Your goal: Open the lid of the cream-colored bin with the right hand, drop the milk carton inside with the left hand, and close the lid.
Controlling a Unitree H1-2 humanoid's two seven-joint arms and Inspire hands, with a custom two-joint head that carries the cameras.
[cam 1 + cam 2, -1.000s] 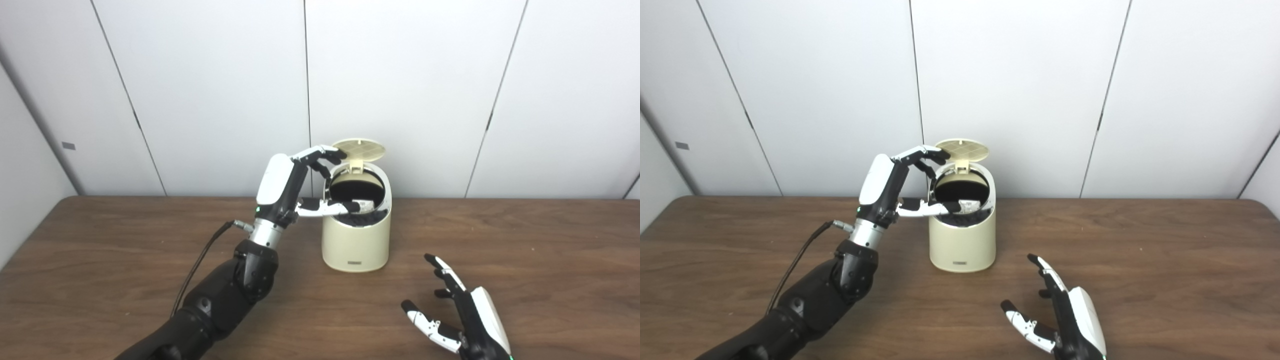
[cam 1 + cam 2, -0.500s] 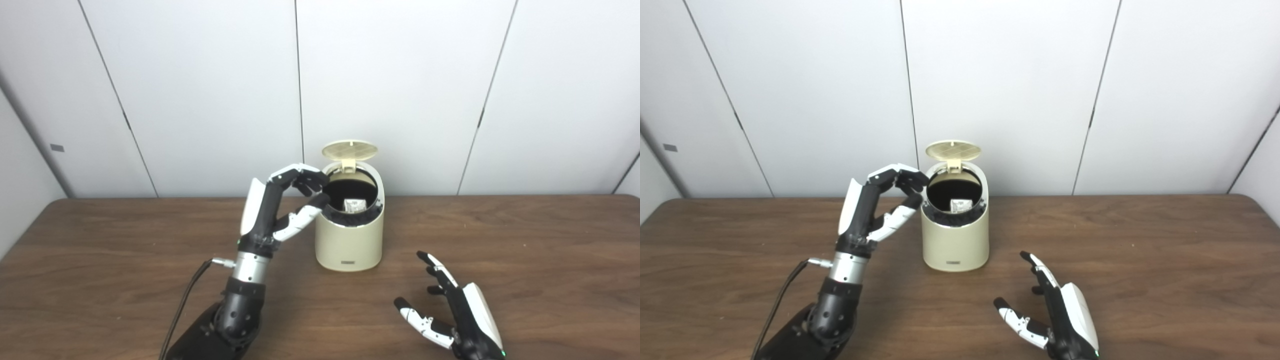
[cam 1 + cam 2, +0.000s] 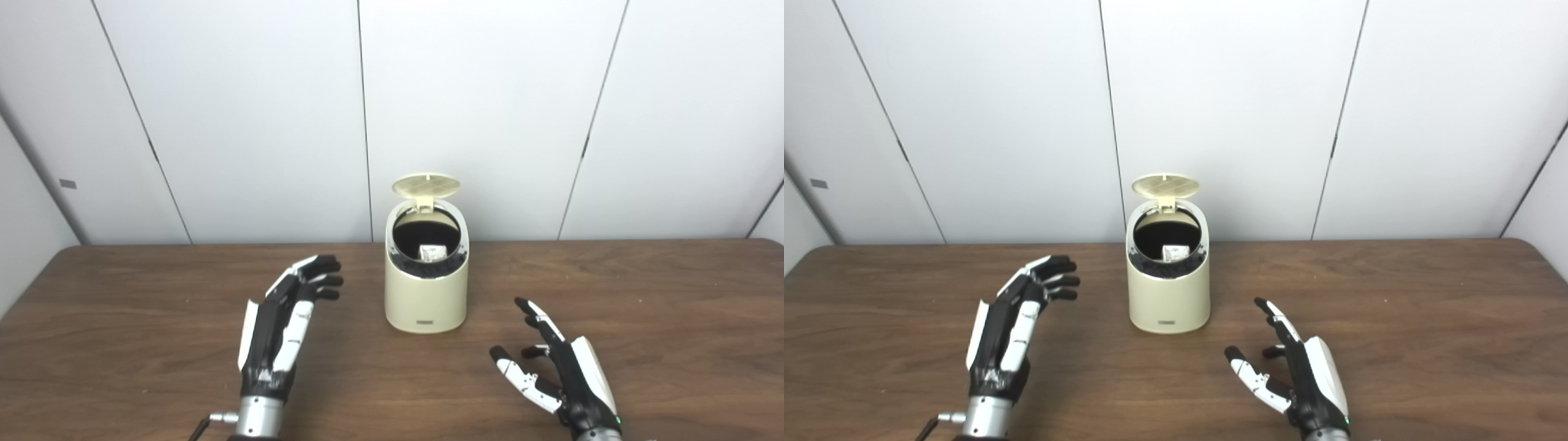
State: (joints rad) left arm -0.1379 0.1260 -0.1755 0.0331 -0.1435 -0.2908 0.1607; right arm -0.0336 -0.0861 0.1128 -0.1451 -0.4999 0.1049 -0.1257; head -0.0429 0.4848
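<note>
The cream-colored bin [image 3: 425, 297] stands at the middle of the wooden table [image 3: 643, 294], its round lid [image 3: 426, 185] tipped up at the back. Inside the dark opening lies the milk carton [image 3: 432, 252], only its pale top showing. My left hand [image 3: 285, 321] hovers open over the table to the bin's left, fingers bent and close together and pointing toward it, holding nothing. My right hand [image 3: 560, 367] is open near the front edge, right of the bin and apart from it, palm turned inward.
White wall panels [image 3: 245, 116] rise just behind the table's far edge. Bare wood lies around the bin on both sides.
My left hand has pulled back from the bin's opening and moved to the left, its fingers still partly curled. The carton now lies inside the bin. The camera has shifted slightly.
</note>
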